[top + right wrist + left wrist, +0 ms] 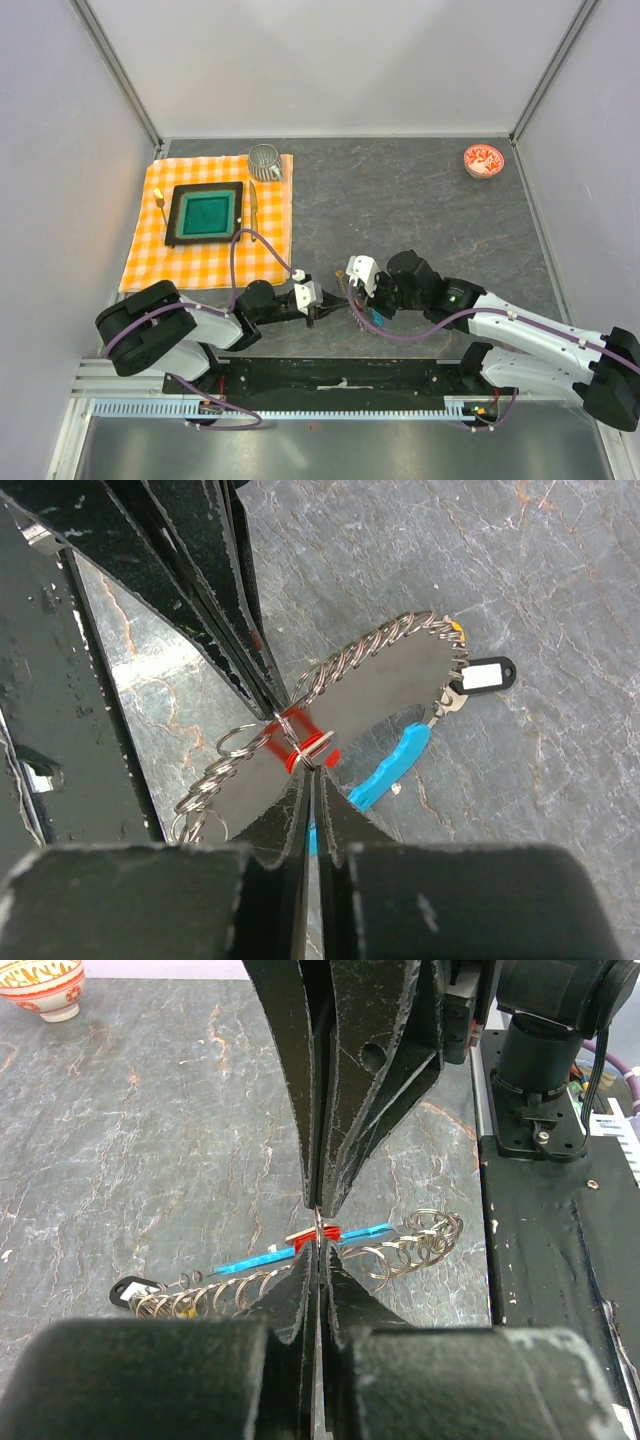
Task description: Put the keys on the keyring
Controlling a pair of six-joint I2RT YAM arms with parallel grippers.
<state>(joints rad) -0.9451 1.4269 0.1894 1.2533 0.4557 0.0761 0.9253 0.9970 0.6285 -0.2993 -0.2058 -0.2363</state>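
On the left, the orange checked cloth [150,255] lies well apart from the work. Near the front edge of the table [420,210], the left gripper [318,1252] is pinched tight on a thin wire link. The right gripper [305,770] meets it tip to tip — clamped on that same link — while the keyring [372,643] hangs to either side of the tips, its blue tag [395,768] and a black-and-white tagged key [483,675] beside the chain.
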